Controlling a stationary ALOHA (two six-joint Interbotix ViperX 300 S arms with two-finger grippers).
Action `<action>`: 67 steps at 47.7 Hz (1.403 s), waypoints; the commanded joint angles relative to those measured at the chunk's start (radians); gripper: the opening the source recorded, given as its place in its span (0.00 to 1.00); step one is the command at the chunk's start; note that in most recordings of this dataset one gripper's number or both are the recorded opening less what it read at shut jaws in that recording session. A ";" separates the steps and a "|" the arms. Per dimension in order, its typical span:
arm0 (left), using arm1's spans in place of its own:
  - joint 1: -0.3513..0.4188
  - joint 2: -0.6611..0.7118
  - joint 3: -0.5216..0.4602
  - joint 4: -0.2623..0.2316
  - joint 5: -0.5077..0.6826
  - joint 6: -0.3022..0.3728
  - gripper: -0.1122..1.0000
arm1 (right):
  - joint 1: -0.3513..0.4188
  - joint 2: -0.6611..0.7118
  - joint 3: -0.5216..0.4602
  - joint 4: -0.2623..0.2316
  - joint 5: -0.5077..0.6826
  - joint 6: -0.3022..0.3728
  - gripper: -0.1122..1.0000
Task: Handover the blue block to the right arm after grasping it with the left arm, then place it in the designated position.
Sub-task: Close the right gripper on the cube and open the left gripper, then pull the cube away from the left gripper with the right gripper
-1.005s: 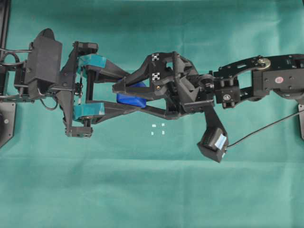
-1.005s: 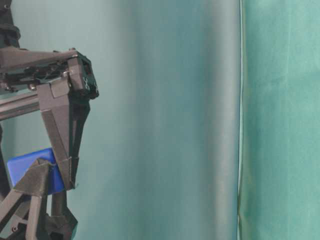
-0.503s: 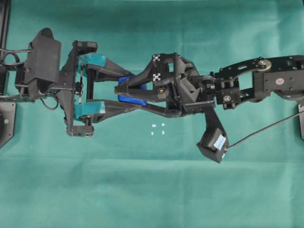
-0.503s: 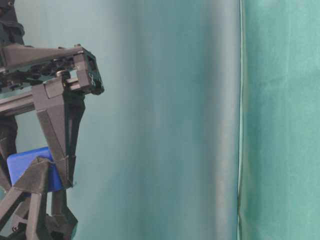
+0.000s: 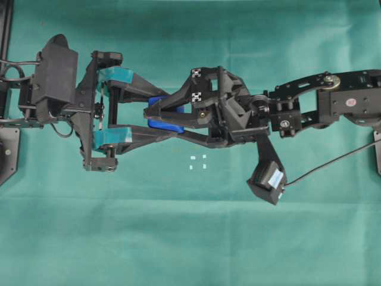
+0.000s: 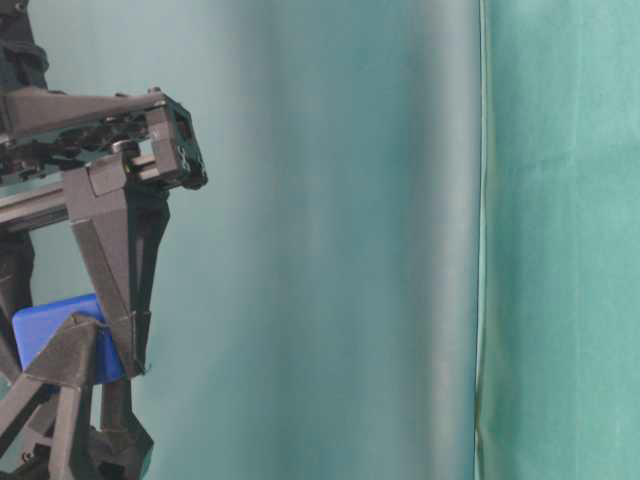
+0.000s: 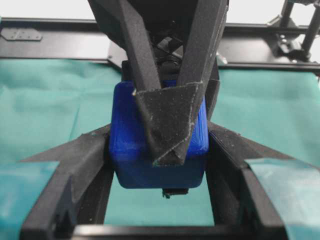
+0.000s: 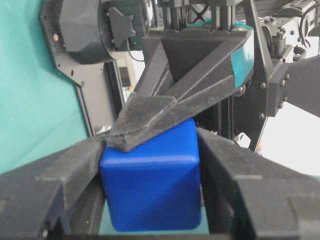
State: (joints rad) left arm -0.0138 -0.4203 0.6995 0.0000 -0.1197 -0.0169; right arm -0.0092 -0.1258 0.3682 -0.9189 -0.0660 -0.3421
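Observation:
The blue block (image 5: 162, 124) hangs above the green cloth between both grippers, left of centre. My left gripper (image 5: 174, 114), with teal tape on its fingers, reaches in from the left and presses the block's two sides (image 7: 160, 172). Coming from the right, my right gripper (image 5: 152, 113) is turned on edge and is shut on the block's other two faces (image 8: 150, 195). One of its fingers (image 7: 170, 125) lies across the block in the left wrist view. From table level the block (image 6: 45, 325) shows between black fingers. The designated position (image 5: 197, 162), tiny white marks, lies on the cloth just below and right of the block.
A black camera box (image 5: 267, 179) with a cable hangs from the right arm, near the marks. Black frame parts (image 5: 7, 149) stand at the left edge. A vertical cloth seam (image 6: 481, 240) runs down the table-level view.
A second ago the right gripper's jaws stood wider around the block; they have closed onto it. The left gripper still holds the block in the same place.

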 commanded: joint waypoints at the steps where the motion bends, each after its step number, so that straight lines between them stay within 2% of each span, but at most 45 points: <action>1: -0.002 -0.014 -0.026 0.002 -0.005 0.002 0.55 | -0.002 -0.035 -0.012 0.005 -0.003 0.006 0.57; 7: -0.002 -0.015 -0.026 0.002 -0.003 0.003 0.86 | -0.002 -0.035 -0.011 0.006 -0.003 0.008 0.57; 10: 0.000 -0.017 -0.026 0.002 -0.003 0.003 0.97 | -0.002 -0.035 -0.011 0.006 -0.003 0.008 0.56; 12: 0.002 -0.017 -0.026 0.002 -0.003 0.003 1.00 | -0.002 -0.035 -0.009 0.006 -0.003 0.008 0.56; 26: 0.008 -0.031 -0.020 0.002 0.008 0.002 1.00 | 0.005 -0.066 0.025 0.009 0.000 0.008 0.56; 51: 0.009 -0.114 0.021 0.002 0.052 0.002 1.00 | 0.028 -0.347 0.264 0.009 0.087 0.012 0.56; 59: 0.009 -0.109 0.018 0.000 0.055 0.003 1.00 | 0.032 -0.371 0.278 0.009 0.115 0.021 0.56; 67: 0.012 -0.104 0.015 0.000 0.054 0.003 1.00 | 0.032 -0.367 0.278 0.018 0.118 0.067 0.56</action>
State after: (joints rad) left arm -0.0061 -0.5216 0.7317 0.0000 -0.0598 -0.0153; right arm 0.0215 -0.4832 0.6581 -0.9081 0.0537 -0.2930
